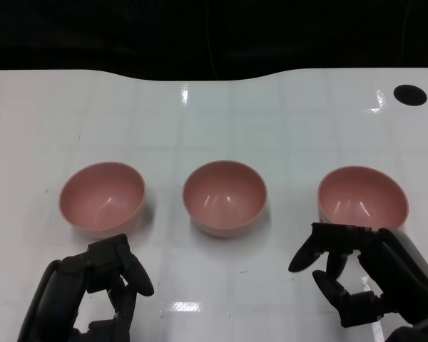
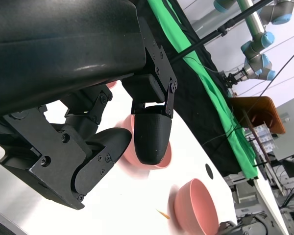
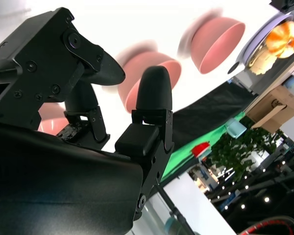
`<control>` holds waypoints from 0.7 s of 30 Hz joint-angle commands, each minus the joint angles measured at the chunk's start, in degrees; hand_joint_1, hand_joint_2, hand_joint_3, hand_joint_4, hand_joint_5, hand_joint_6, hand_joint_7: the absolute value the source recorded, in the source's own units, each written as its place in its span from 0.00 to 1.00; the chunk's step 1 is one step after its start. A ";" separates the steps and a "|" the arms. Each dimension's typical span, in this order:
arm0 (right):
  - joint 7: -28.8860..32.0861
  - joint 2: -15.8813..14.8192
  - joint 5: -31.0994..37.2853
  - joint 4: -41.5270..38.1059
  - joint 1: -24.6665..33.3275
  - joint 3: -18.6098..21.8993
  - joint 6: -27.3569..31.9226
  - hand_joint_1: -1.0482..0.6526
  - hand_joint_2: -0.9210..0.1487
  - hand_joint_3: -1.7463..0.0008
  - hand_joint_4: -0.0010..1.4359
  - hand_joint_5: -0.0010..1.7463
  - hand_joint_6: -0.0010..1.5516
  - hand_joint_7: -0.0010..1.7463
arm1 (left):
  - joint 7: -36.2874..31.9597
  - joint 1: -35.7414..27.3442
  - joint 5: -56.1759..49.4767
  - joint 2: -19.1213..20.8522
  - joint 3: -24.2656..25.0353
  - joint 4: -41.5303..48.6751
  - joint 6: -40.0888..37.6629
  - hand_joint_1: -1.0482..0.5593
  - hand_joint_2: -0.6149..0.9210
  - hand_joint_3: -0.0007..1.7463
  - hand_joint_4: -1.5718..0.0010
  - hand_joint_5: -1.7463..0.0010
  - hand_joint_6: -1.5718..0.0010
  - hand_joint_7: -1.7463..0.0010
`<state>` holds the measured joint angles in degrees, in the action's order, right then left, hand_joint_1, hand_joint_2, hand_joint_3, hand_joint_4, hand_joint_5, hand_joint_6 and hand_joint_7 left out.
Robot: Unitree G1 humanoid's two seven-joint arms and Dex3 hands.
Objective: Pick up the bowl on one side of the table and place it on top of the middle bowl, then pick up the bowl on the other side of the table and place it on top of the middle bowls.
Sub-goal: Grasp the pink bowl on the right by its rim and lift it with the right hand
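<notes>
Three pink bowls are sitting in a row on the white table (image 1: 214, 114): the middle bowl (image 1: 225, 197), the left bowl (image 1: 102, 197) beside it, and the right bowl (image 1: 362, 199) on its other side. The right hand (image 1: 357, 274), fingers nearly shut and grasping nothing, is hovering just short of the right bowl and is just starting to open. The left hand (image 1: 93, 288) is also holding nothing, partly cut off, and the bowls are blurring in the right wrist view.

Left bowl (image 1: 102, 197), middle bowl (image 1: 225, 197), right bowl (image 1: 362, 198): pink, upright, apart.
</notes>
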<state>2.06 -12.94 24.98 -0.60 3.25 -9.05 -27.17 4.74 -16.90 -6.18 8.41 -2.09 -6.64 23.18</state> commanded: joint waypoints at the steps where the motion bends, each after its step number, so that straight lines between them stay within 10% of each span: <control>1: 0.76 -0.75 2.21 2.32 -0.34 0.99 2.70 0.52 0.50 0.43 0.44 0.74 0.45 0.47 | 0.63 0.24 0.67 0.71 0.49 0.42 0.67 0.58 0.62 0.83 0.45 0.01 0.50 0.14; 8: 0.86 -1.31 7.50 6.61 -0.60 1.35 9.33 0.44 0.15 0.90 0.35 0.56 0.38 0.27 | 0.79 0.23 0.81 0.96 0.49 0.38 0.80 0.58 0.62 0.82 0.45 0.00 0.49 0.14; 21: 2.78 -4.41 16.91 8.47 -2.37 1.86 15.15 0.32 0.07 1.00 0.20 0.38 0.30 0.09 | 0.87 -0.25 0.16 0.83 -0.03 -0.88 0.40 0.59 0.62 0.83 0.45 0.01 0.49 0.13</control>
<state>3.97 -16.27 41.13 7.20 1.28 -7.38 -12.96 5.18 -17.07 -6.18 8.66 -2.27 -6.83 23.68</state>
